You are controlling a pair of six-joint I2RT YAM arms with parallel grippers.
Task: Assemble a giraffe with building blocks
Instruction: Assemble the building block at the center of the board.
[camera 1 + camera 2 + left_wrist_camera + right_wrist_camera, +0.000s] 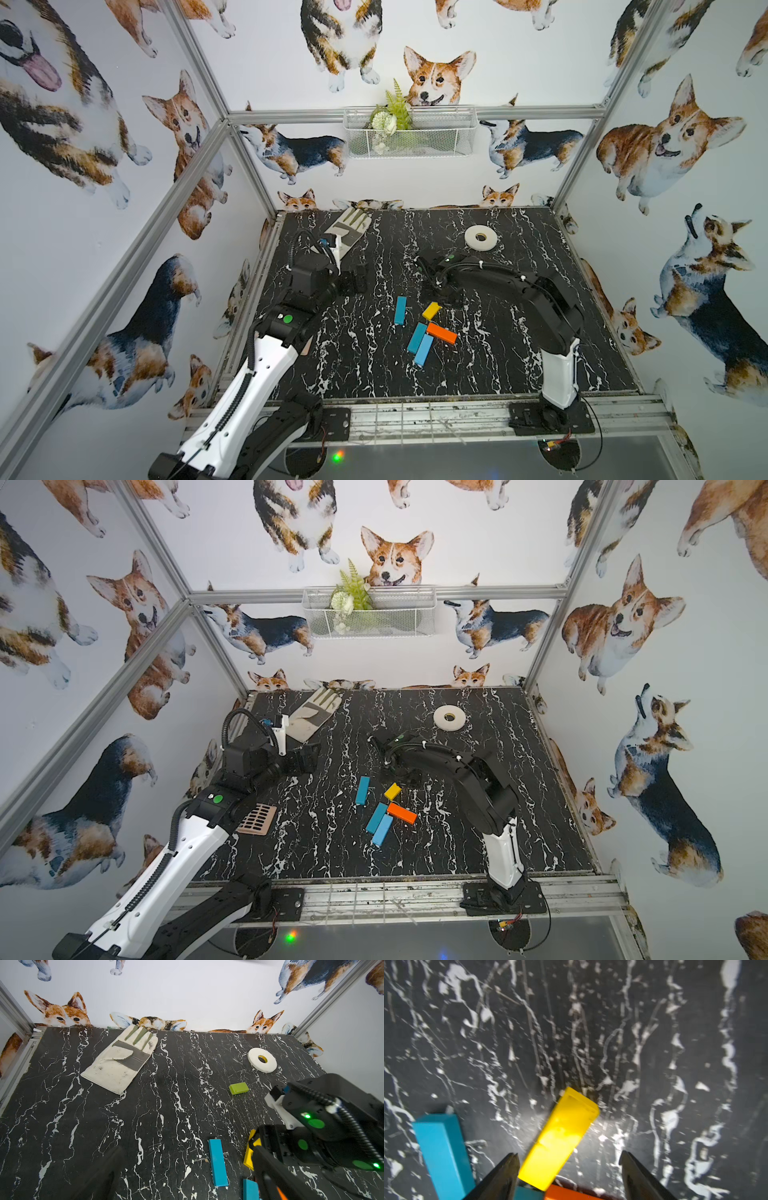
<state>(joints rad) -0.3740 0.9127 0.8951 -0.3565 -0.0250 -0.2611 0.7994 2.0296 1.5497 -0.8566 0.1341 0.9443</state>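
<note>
between parted fingers of right pincer (568, 1153): yellow block (560, 1136), not gripped; left pincer (359, 276) gaping, empty

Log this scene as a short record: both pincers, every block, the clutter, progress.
left pincer: open, holding nothing, near the glove
right pincer: open, jaws either side of the yellow block, not clamped
lone blue block: apart from the cluster
two blue blocks: side by side, beside the orange block
green block: alone, nearer the tape roll
table: black marble pattern
progress: figure unfinished
</note>
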